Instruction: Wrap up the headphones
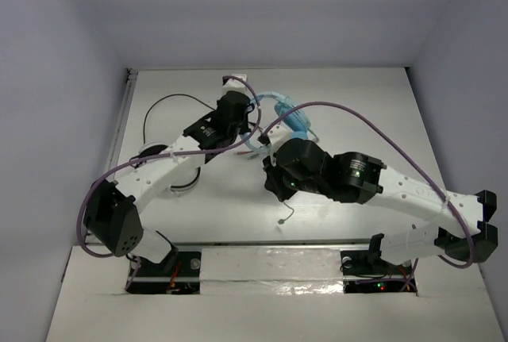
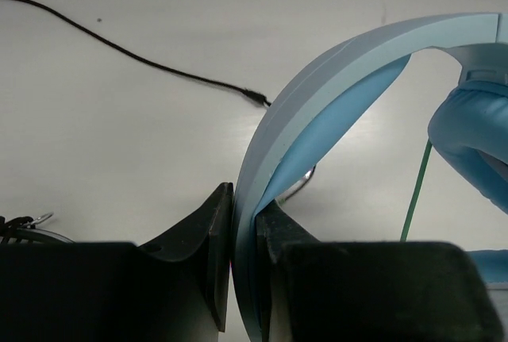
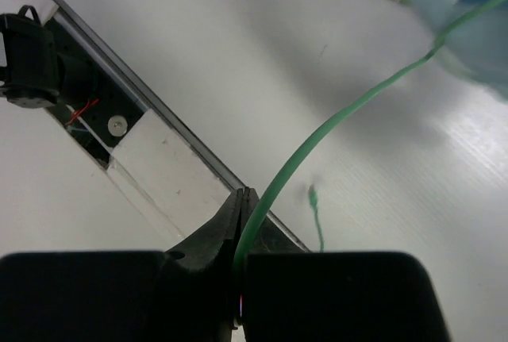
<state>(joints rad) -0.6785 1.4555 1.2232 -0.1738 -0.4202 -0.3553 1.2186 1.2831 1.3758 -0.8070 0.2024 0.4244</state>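
The light blue headphones (image 1: 290, 117) are held up over the back middle of the table. My left gripper (image 1: 249, 117) is shut on their wide band (image 2: 333, 72), one finger on each side of it (image 2: 244, 199). A padded cup (image 2: 476, 132) shows at the right of the left wrist view. The thin pale green cable (image 3: 341, 116) runs from the blurred headphones (image 3: 468, 24) down into my right gripper (image 3: 248, 197), which is shut on it. The cable's free plug end (image 3: 316, 213) lies on the table; it also shows in the top view (image 1: 283, 218). My right gripper (image 1: 274, 174) is in front of the headphones.
The smaller black-and-white headphones (image 1: 155, 156) lie at the left, partly under my left arm, with their black cable (image 2: 143, 60) looping towards the back. The white block (image 1: 236, 82) at the back is part of my left gripper. The table's front rail (image 3: 159, 112) runs close under my right gripper.
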